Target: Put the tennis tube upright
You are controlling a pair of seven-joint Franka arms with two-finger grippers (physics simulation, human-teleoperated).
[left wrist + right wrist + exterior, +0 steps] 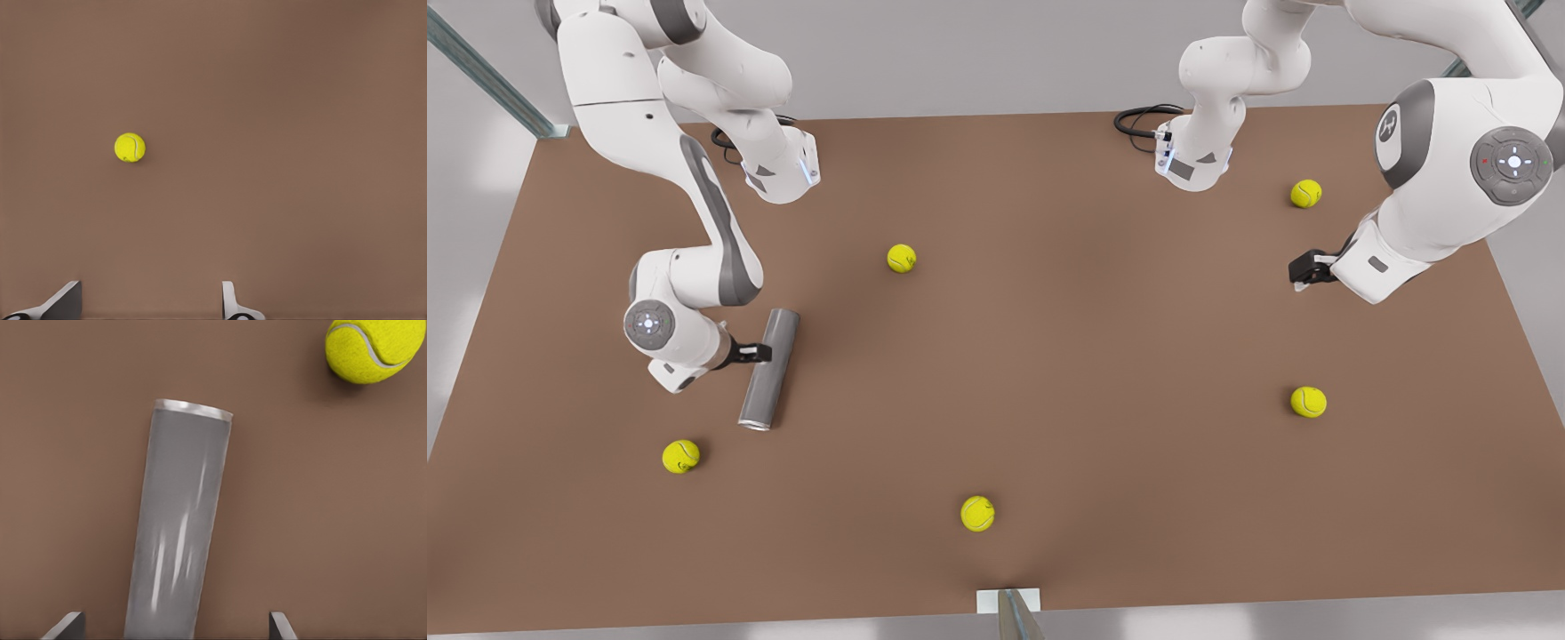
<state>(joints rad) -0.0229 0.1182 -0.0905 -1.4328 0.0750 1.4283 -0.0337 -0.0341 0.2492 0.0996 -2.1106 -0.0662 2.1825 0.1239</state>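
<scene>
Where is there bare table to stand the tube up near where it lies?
Widest bare table lies between the tennis tube and the balls at and. Tighter toward the ball near its rim end. Right gripper straddles the tube, open; left gripper waits, open.

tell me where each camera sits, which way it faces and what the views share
Front view: high above the table, looking down; both arms show, five balls, the tennis tube lying flat.
Left wrist view: on the left gripper, facing down at bare table and one ball; open fingertips show.
Right wrist view: on the right gripper, over the tube, open fingertips either side of it.
Shared: tube and nearby ball appear in front and right wrist views.
</scene>
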